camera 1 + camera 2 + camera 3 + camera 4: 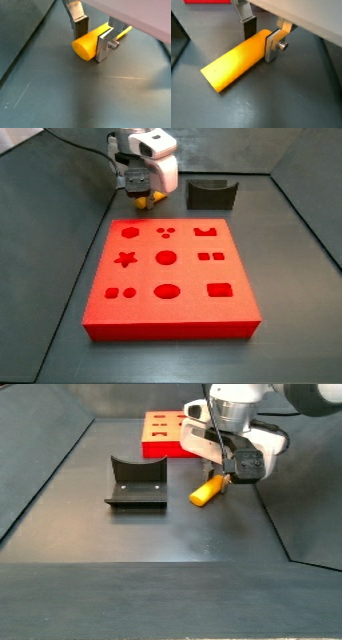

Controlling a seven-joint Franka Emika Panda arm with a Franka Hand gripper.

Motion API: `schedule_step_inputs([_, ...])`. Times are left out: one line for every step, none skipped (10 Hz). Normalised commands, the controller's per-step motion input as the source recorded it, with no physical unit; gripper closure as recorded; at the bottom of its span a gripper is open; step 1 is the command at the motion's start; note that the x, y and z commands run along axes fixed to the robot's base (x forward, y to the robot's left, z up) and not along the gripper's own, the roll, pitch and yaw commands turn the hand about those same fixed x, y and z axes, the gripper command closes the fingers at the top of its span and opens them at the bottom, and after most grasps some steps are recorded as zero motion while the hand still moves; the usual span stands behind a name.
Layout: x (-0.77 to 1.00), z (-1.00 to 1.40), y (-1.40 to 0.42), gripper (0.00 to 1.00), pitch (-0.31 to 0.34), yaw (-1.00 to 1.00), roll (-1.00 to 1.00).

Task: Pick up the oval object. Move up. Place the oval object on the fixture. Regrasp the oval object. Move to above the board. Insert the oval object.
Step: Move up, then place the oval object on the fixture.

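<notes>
One board (167,278), red, fills the side view's centre on the table (160,534). Fixture (136,482) sits centre-left, apart. Gripper (227,476) at upper right, jaws clamped on the oval object (207,490), tilted low over the table.

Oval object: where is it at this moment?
The oval object is between the gripper fingers, low over the floor, beside the fixture and just beyond the board's far edge.

Yellow-orange oval object (234,65) sits in the gripper (263,37) with silver fingers (272,47) and dark pads. Bright red board (167,268), near-black fixture (135,482), dark grey floor (160,534).
</notes>
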Motion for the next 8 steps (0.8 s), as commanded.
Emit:
schedule_step_inputs([-0.07,0.83,0.08,1.0,0.008,-0.03,0.01])
schedule_step_inputs([-0.08,0.75,0.06,1.0,0.0,-0.04,0.0])
schedule_step_inputs([-0.06,0.64,0.04,1.0,-0.003,-0.04,0.0])
schedule_step_inputs([-0.04,0.46,0.03,1.0,0.022,-0.04,-0.01])
schedule_step_inputs([-0.02,0.31,0.02,1.0,0.038,-0.04,-0.01])
schedule_step_inputs([0.0,1.0,0.0,1.0,0.0,0.0,0.0])
schedule_step_inputs([0.0,1.0,0.0,1.0,-0.008,0.0,-0.01])
schedule_step_inputs([-0.01,1.0,0.0,1.0,0.008,0.0,-0.01])
